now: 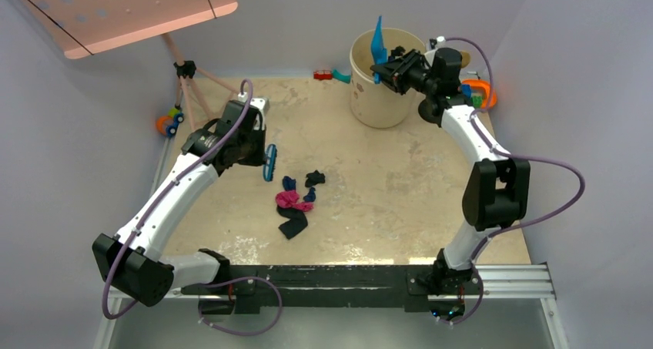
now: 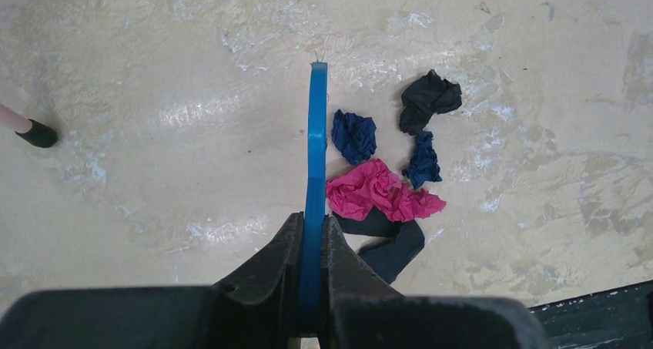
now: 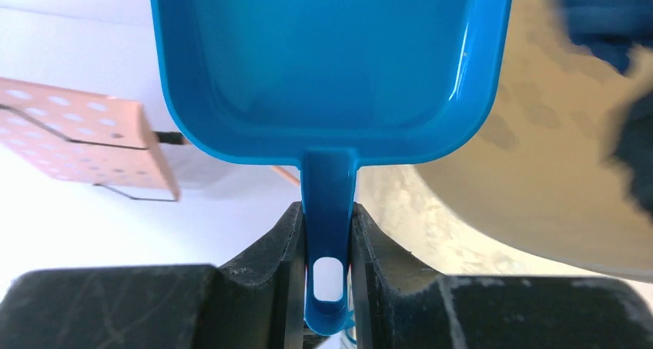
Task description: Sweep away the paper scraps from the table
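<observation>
left gripper (image 2: 313, 227) clamps brush (image 2: 316, 133) beside paper scraps (image 2: 376, 190), right gripper (image 3: 327, 219) dustpan (image 3: 323, 56).

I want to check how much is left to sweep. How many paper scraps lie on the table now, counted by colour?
Black scraps: 2
Dark blue scraps: 2
Magenta-pink scrap: 1
Total: 5

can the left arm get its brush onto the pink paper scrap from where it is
Probably yes. The left gripper is shut on the blue brush, which sits close beside the pink scrap, with nothing between them.
</observation>
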{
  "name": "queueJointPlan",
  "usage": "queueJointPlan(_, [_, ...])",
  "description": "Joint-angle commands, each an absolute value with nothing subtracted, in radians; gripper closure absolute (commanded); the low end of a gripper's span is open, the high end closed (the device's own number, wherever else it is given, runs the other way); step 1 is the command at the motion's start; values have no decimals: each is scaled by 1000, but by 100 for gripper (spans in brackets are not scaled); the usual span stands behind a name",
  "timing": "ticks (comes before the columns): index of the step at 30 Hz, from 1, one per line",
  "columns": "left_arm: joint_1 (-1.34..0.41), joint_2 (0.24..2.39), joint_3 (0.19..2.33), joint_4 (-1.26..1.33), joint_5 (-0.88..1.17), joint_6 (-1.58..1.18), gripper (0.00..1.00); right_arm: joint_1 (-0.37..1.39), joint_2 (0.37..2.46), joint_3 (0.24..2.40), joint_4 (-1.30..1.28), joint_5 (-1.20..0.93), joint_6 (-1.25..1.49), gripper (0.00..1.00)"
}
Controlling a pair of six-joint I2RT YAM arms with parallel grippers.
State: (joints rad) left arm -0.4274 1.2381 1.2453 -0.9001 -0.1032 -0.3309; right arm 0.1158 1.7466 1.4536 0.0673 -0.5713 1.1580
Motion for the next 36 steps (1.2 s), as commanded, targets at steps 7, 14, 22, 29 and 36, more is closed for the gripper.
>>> queueJointPlan(7, [-423,1225,1236,-855,-75,-331,100,93,1667,1383,381,-612,1354,100])
queueJointPlan(14, [-423,1207,1219,-833,-52,-313,100,86,1696,1292,530,-630,1442,100])
queueJointPlan(22, [-423,1202,1216,-832,-72,-306,100,86,1671,1379,433,-666,1352,100])
queueJointPlan(29, [-423,1181,1199,-812,-54,-290,100,85,1690,1241,559,-651,1427,100])
queueJointPlan(36, [-423,1180,1196,-810,-52,-277,100,87,1673,1409,290,-631,1187,100])
